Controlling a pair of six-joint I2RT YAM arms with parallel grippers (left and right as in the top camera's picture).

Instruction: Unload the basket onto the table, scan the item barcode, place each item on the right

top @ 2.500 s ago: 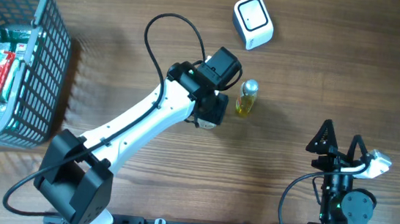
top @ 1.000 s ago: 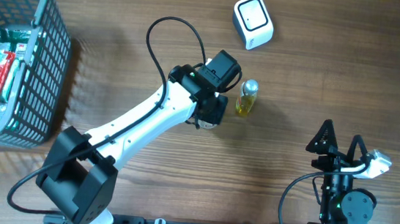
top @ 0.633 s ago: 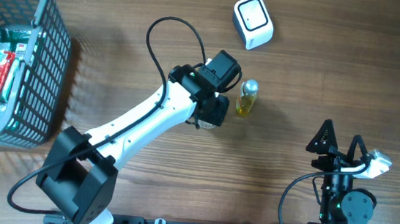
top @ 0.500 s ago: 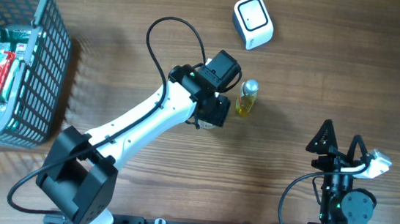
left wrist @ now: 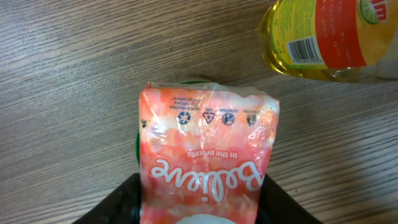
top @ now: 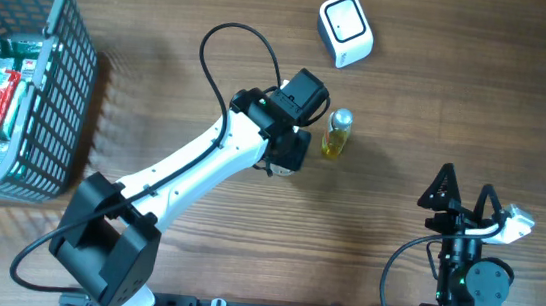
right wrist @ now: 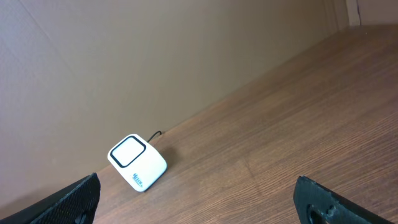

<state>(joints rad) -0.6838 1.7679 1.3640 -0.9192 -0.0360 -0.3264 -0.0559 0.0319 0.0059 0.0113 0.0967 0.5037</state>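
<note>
The left gripper hangs over the middle of the wooden table, pointing down. In the left wrist view a pink plastic packet with white lettering sits between its two dark fingers, which flank the packet's lower sides at the bottom of the frame. Whether they pinch it or stand just off it I cannot tell. The packet's sealed top edge points toward the top of the frame, with a row of small recycling marks printed below it.

Just beside the packet, at the upper right of that view, stands a bottle of yellow oil, apart from the packet, with a barcode label facing the camera.

The white barcode scanner stands on the table at the top centre of the overhead view, beyond the bottle and well apart from the left gripper. Its cable runs off the top edge.

The right gripper rests at the lower right of the overhead view, fingers spread wide with nothing between them.

A grey mesh basket stands at the far left, with packaged goods inside.
</note>
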